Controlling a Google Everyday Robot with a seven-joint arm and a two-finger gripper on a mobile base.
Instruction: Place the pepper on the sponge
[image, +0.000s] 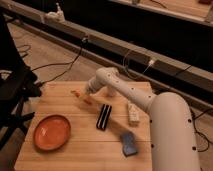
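The pepper (87, 100), slim and orange-red, lies on the wooden table (75, 155) near its far left part. My gripper (83, 94) hangs right over the pepper's middle, at the tip of the white arm that reaches in from the right. It stands open, and the pepper rests on the wood. The blue sponge (128, 143) lies at the near right of the table, far from the gripper.
A black ridged block (104, 116) lies between the pepper and the sponge. An orange plate (51, 132) sits at the near left. A white object (133, 114) rests beside the arm at the right. Cables run on the floor behind the table.
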